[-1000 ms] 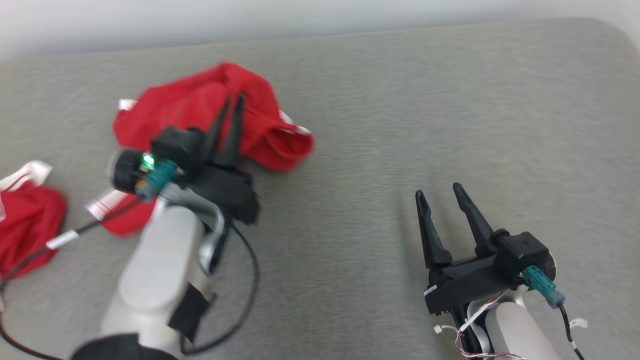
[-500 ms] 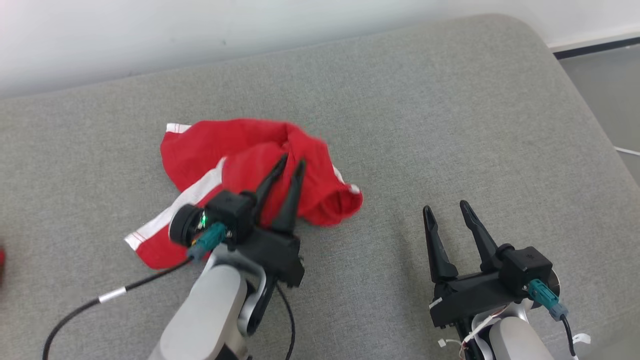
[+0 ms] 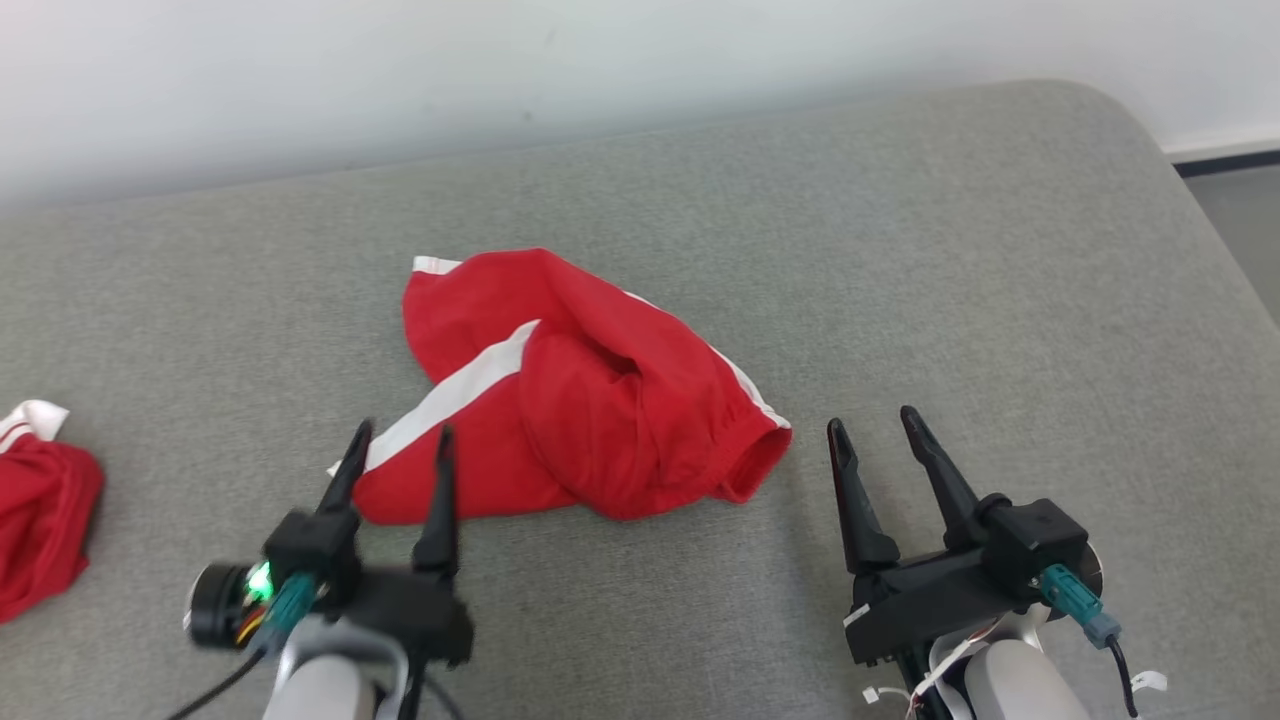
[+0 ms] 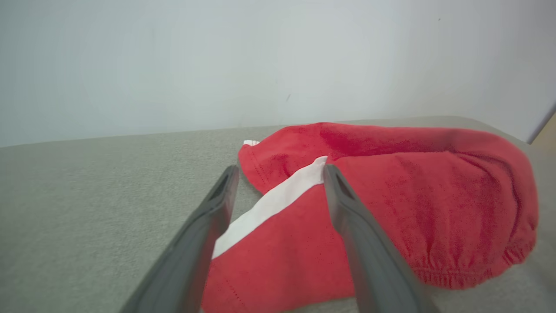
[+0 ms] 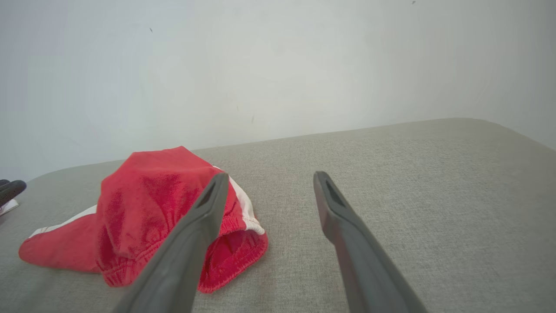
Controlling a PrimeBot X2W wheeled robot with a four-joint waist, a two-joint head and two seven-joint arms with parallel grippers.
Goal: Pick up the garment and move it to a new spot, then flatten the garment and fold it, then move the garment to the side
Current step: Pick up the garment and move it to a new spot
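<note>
Fingers of the left gripper (image 3: 400,440) stand wide apart at the lower left of the head view and clamp nothing. They frame the near corner of a crumpled red garment with white side bands and a gathered hem (image 3: 600,420), which lies in the middle of the grey fabric-covered cushion (image 3: 1000,250). In the left wrist view this gripper (image 4: 280,171) has one white band (image 4: 269,204) running through the gap between its two dark fingers, with the cloth lying loose beneath them; whether either tip rests on the fabric cannot be told. The right gripper (image 3: 872,423) holds its fingers equally spread and empty, poised over bare cushion just beside the gathered hem and apart from it. In the right wrist view this gripper (image 5: 270,175) has one finger overlapping the hem opening of the garment (image 5: 143,204) in the picture, while the other lies over plain grey fabric. The task's thing, a red jersey with a white sleeve trimmed in red stripes (image 3: 40,500), sits bunched on the cushion at the far left edge of the head view. It is well apart from the banded garment, to the left of the left gripper, and touched by neither set of fingers. A pale wall (image 3: 600,60) rises behind the cushion's far edge.
</note>
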